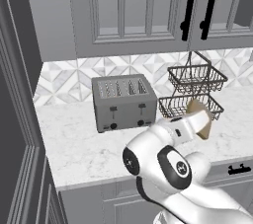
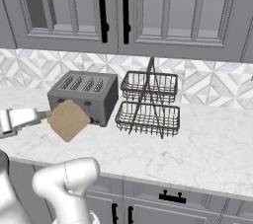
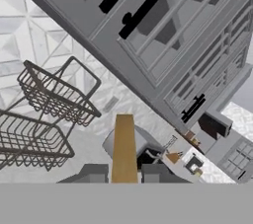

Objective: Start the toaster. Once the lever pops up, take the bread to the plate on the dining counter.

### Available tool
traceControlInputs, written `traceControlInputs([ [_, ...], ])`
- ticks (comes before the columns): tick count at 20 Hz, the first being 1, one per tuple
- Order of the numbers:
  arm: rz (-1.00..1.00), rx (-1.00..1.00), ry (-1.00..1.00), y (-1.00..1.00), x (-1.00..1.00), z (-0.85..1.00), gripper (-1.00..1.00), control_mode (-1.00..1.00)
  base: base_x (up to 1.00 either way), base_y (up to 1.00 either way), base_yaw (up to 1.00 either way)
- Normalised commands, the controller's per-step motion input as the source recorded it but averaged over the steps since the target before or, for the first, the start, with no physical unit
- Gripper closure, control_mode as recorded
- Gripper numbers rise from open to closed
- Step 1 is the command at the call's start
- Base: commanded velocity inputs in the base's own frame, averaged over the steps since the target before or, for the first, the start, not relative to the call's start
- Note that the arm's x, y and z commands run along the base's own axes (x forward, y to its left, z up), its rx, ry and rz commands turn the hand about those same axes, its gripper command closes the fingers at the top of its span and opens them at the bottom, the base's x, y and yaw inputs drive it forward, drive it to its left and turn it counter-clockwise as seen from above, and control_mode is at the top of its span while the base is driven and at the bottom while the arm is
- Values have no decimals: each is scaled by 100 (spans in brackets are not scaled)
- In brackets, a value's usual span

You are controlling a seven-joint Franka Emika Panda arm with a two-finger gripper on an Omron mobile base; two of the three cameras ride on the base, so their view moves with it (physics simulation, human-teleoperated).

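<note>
Your gripper (image 3: 123,174) is clamped on the bread (image 2: 68,119), held in the air in front of the toaster (image 2: 85,95). The hand view shows the slice edge-on between the fingers; the right base view shows its broad tan face

No text, label or number is readable on anything here.
</note>
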Motion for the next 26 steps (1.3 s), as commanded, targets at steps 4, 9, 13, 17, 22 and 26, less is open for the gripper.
traceControlInputs([
  [4, -2, 0, -6, 0, -1, 0, 100, -100, 0, 0, 0],
  [9, -1, 0, -2, 0, -1, 1, 100, 100, -14, -7, -14],
  [13, 0, 0, 0, 0, 0, 0, 100, 100, -13, -34, -24],
  [17, 0, 0, 0, 0, 0, 0, 100, 100, -4, -51, -31],
  [22, 0, 0, 0, 0, 0, 0, 100, 100, 0, -69, -46],
  [26, 0, 0, 0, 0, 0, 0, 100, 100, 0, -71, -57],
])
